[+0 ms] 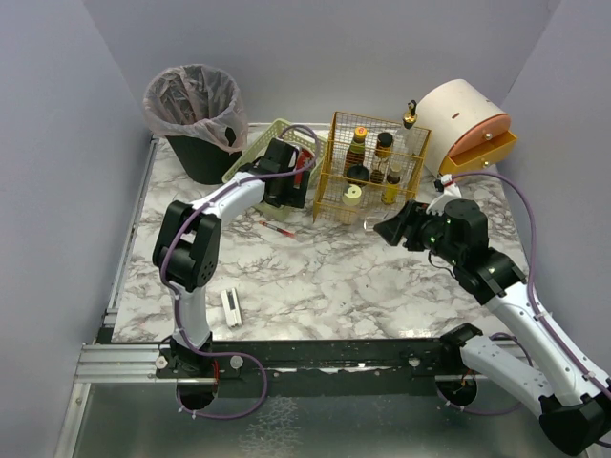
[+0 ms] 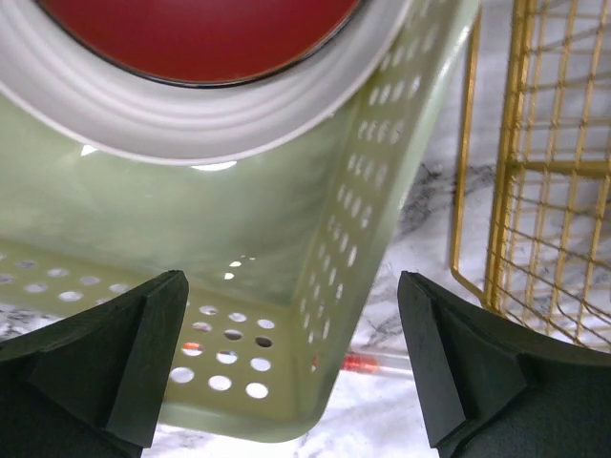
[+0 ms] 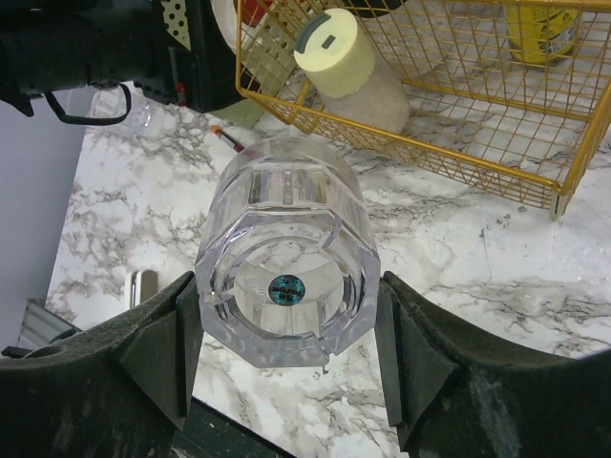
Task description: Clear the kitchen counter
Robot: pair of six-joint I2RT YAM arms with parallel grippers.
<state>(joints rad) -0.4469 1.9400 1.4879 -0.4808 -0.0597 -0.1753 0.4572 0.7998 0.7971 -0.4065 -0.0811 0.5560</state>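
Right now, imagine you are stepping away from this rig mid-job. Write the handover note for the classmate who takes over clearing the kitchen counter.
Grippers: the left gripper is open and empty, over the green tray. The right gripper is shut on a clear glass, in front of the yellow wire basket.
Done: bottles stand in the basket, and a red dish with a white rim lies in the tray.
Left: put the glass away. A thin red-tipped stick and a small white object lie loose on the kitchen counter.
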